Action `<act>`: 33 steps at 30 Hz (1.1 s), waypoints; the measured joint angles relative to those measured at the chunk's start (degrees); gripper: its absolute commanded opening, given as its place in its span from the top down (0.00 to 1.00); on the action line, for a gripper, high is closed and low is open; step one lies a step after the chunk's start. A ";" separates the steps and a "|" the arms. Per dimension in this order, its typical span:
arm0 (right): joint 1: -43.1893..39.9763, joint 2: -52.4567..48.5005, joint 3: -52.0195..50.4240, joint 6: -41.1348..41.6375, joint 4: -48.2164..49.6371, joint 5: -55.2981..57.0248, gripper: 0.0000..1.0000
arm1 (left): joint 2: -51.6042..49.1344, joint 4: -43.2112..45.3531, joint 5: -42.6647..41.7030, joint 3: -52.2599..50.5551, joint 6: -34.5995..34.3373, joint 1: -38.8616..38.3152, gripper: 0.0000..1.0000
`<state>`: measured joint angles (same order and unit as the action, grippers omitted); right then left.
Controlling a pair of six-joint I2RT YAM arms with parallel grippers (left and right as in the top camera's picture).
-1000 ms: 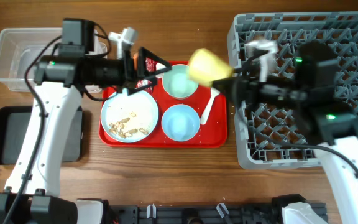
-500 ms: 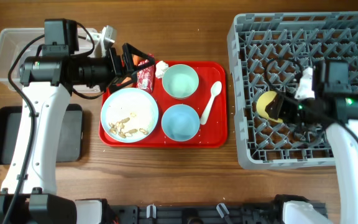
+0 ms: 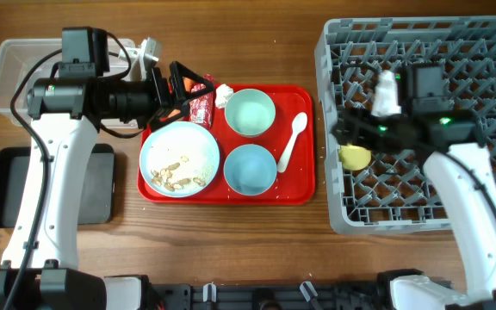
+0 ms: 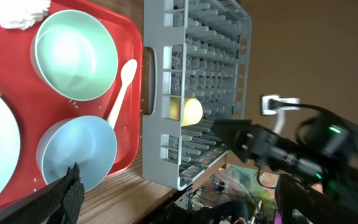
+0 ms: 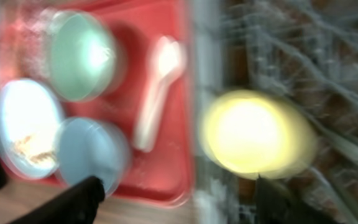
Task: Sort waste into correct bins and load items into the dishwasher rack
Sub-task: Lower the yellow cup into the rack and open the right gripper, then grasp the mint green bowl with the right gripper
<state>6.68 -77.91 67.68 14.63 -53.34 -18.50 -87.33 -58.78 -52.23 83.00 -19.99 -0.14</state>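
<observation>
The yellow cup (image 3: 356,157) lies in the grey dishwasher rack (image 3: 489,52) at its left edge. My right gripper (image 3: 344,136) hovers open just above it; in the blurred right wrist view the cup (image 5: 253,134) sits beyond the open fingers (image 5: 179,205). My left gripper (image 3: 192,90) is open over the red tray's far left corner, above the red wrapper (image 3: 201,108) and next to the white tissue (image 3: 224,93). On the tray are the plate (image 3: 179,159) with food scraps, a mint bowl (image 3: 250,112), a blue bowl (image 3: 249,169) and the white spoon (image 3: 289,142).
The clear tub (image 3: 11,73) stands at the far left with the black tray (image 3: 15,185) in front of it. The red serving tray (image 3: 300,185) lies between them and the rack. The left wrist view shows the bowls (image 4: 73,50), spoon (image 4: 122,90) and rack (image 4: 197,62).
My right gripper carried the yellow cup from above the tray into the rack, let it go and pulled back. The cup now lies nearer the rack's left edge. The left arm shifted slightly left.
</observation>
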 measured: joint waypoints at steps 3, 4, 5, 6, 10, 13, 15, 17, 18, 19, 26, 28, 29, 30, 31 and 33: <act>8.81 0.68 0.72 0.24 8.68 -2.43 0.34 | 0.00 -2.32 2.58 0.00 0.00 0.00 0.00; 11.63 0.48 0.79 0.74 11.58 -2.01 0.38 | 0.00 -3.45 3.98 0.00 0.00 0.00 0.00; 14.03 0.02 0.83 1.40 13.92 -1.14 0.39 | 0.00 -4.44 5.44 0.00 0.00 0.00 0.00; 16.63 -1.01 0.92 2.25 16.20 0.66 0.39 | 0.00 -5.03 7.61 0.00 0.00 0.00 0.00; 21.77 -9.75 1.14 6.99 22.97 12.17 0.40 | 1.16 -6.36 17.81 0.00 -1.16 0.61 0.00; 21.57 -20.17 1.16 10.71 29.92 18.21 0.40 | 5.66 -8.98 30.23 0.00 -4.42 2.73 0.00; 20.57 -26.67 1.14 12.39 34.62 19.39 0.49 | 8.94 -9.73 39.10 0.00 -5.90 3.82 0.00; 19.87 -29.83 1.11 13.62 36.74 19.61 0.65 | 12.52 -9.90 42.75 0.00 -6.34 4.35 0.00; 19.65 -30.69 1.11 13.66 37.57 19.37 0.72 | 12.96 -9.90 43.63 0.00 -6.45 4.35 0.00; 19.39 -32.17 1.11 14.51 38.64 18.36 0.79 | 13.29 -9.94 45.27 0.00 -6.54 4.35 0.00; 19.39 -33.11 1.14 15.15 37.86 16.00 0.96 | 13.25 -9.38 47.50 0.00 -6.93 4.35 0.00; 19.23 -31.21 1.11 15.08 36.37 16.22 0.96 | 13.25 -9.38 47.87 0.00 -6.93 4.35 0.00; 19.21 -29.07 1.07 14.84 34.84 17.25 0.96 | 13.25 -9.33 47.91 0.00 -6.93 4.35 0.00; 19.08 -25.68 1.05 14.67 33.20 18.97 0.96 | 13.25 -9.38 47.91 0.00 -6.93 4.35 0.00; 18.88 -21.31 1.05 14.45 31.36 21.99 0.96 | 13.25 -9.38 47.91 0.00 -6.93 4.35 0.00; 18.45 -13.11 1.07 12.92 29.16 28.15 0.96 | 13.25 -9.33 47.91 0.00 -6.93 4.35 0.00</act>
<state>25.12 -91.02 68.75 27.55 -24.18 9.65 -74.08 -68.12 -4.32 83.00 -26.92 4.21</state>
